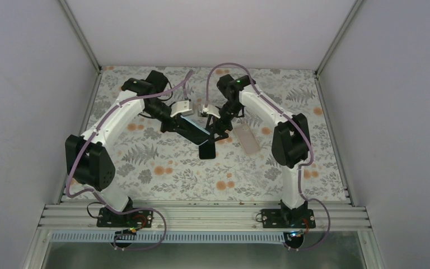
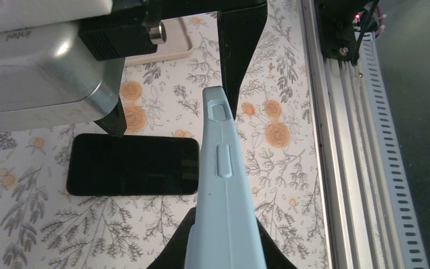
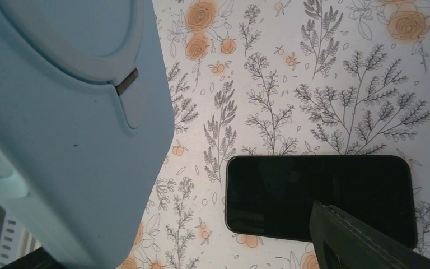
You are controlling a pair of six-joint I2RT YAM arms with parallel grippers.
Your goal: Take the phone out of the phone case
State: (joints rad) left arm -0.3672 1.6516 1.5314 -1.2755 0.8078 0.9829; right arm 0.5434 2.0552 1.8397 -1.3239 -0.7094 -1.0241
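Note:
The light blue phone case [image 2: 224, 190] stands on edge between my left gripper's fingers [image 2: 224, 249], which are shut on it above the table. The black phone [image 2: 132, 164] lies flat on the floral table, out of the case, screen dark. In the top view the phone [image 1: 207, 150] lies just below both grippers. My right gripper [image 3: 196, 252] is open and empty; one finger [image 3: 358, 241] hangs over the phone [image 3: 319, 190]. The case [image 3: 73, 129] fills the left of the right wrist view. In the top view my left gripper [image 1: 189, 128] and right gripper [image 1: 217, 133] are close together.
A beige phone-shaped slab [image 1: 248, 138] lies flat just right of the right gripper; it also shows in the left wrist view [image 2: 168, 53]. The aluminium rail [image 2: 336, 140] marks the table's near edge. The floral tablecloth [image 1: 162, 174] covers the table.

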